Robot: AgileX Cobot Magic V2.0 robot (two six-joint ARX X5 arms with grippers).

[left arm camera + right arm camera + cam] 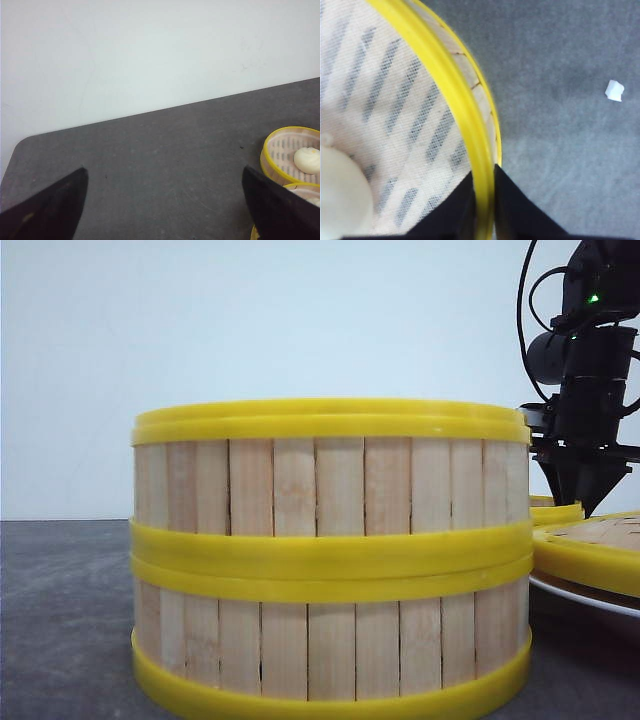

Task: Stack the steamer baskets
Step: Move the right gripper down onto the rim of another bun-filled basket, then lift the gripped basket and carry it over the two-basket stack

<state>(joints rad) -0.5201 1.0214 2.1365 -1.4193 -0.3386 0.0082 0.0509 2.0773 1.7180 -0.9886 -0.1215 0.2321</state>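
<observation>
In the middle of the front view two steamer baskets (330, 560) stand stacked, one on the other, on the grey table (60, 630). At the right edge a lid (600, 550) lies on a white plate (585, 597), and the right gripper (590, 485) hangs behind it, low, near a yellow rim; how far its jaws are open I cannot tell here.

In the left wrist view the left gripper (162, 205) hovers over bare table with its jaws wide apart and nothing between them. At the lower right of the frame are two baskets; the upper one (290, 155) holds a white bun (307, 160).

In the right wrist view the jaws are closed on the wall of a basket (400, 115), pinching the yellow rim at the bottom centre. A cloth liner and a bun (342, 195) are inside. A white scrap (614, 90) lies on the table at the upper right.

I judge the basket light and quite stiff. The smooth plastic rim may slip, so the wall pinch is a sensible hold, kept level for the bun.
</observation>
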